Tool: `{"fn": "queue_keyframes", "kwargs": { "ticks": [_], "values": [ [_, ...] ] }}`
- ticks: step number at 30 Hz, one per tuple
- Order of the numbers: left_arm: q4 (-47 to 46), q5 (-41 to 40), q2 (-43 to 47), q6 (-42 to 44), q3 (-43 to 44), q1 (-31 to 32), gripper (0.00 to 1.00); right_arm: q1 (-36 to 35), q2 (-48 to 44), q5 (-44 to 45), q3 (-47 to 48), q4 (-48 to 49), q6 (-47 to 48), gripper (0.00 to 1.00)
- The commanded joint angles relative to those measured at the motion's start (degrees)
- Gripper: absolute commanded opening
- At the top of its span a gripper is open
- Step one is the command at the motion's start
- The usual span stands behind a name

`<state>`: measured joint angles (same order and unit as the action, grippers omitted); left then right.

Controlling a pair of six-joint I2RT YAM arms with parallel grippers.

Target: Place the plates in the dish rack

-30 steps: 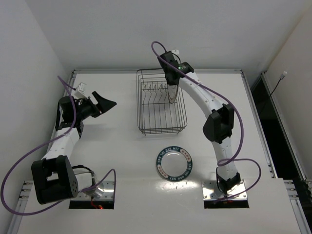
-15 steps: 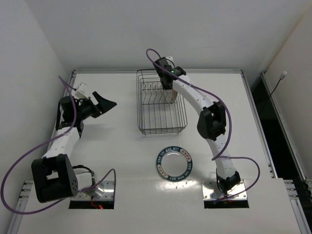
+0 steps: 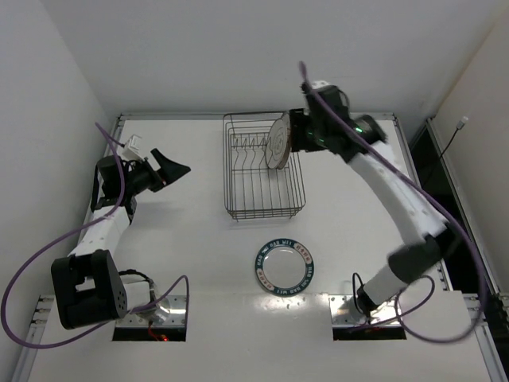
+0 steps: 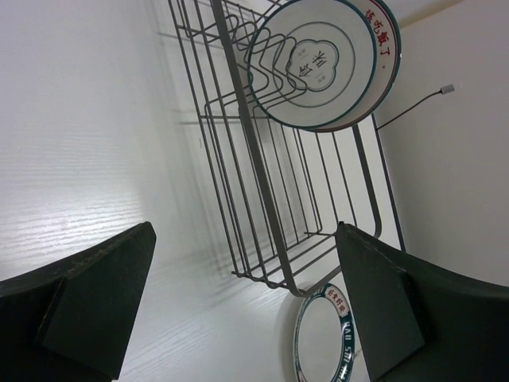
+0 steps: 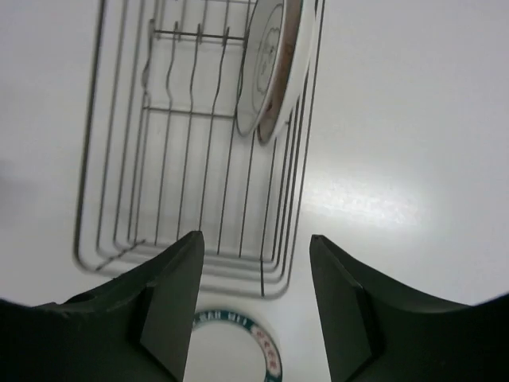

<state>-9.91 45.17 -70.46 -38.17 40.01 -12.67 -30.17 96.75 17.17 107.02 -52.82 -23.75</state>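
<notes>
Fingers (image 4: 95,302), left gripper (image 4: 242,298), right gripper (image 5: 256,302): apart, empty. Plate (image 3: 284,267) near rack (image 3: 263,216): likely stiff, slick, fragile; I'd pinch its rim.

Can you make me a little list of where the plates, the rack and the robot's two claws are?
in rack: white plate and red-lettered plate, on edge, side by side
rack: dish rack, wire, middle of table
left out: teal-rimmed plate, flat on table, in front of rack
left gripper: open, empty, left of rack
right gripper: open, empty, above rack's right side
</notes>
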Motion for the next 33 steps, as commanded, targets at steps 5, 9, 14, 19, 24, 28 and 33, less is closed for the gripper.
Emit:
{"fn": "queue_keyframes", "kwargs": {
  "ticks": [5, 9, 14, 19, 24, 28, 33],
  "values": [
    [-0.63, 0.62, -0.03, 0.56, 2.09, 0.36, 0.95, 9.67, -29.75, -28.02, -40.09, 0.69, -4.03, 0.54],
    [-0.63, 0.1, -0.03, 0.56, 2.09, 0.36, 0.95, 16.97, -37.86, -37.62, -63.71, 3.86, -3.16, 0.52],
    [-0.63, 0.1, -0.56, 0.56, 2.09, 0.36, 0.95, 22.78, -32.52, -48.02, -75.81, 14.38, -0.52, 0.44],
    [-0.63, 0.1, -1.09, 0.56, 2.09, 0.36, 0.95, 23.32, -19.78, -50.91, -75.83, 17.39, 4.41, 0.41],
    [-0.63, 0.71, -2.23, 0.56, 2.09, 0.36, 0.95, 23.32, -11.08, -52.5, -75.82, 21.43, 6.17, 0.31],
    [-1.86, 1.33, -2.76, 0.03, 1.56, 0.36, 0.95, 22.7, -5.45, -55.21, -75.82, 25.12, 6.17, 0.24],
    [-3.88, 3.08, -4.16, -1.64, 1.04, 0.36, 0.95, 23.23, 0.63, -56.81, -75.29, 28.2, 6.17, 0.32]
  ]
}}
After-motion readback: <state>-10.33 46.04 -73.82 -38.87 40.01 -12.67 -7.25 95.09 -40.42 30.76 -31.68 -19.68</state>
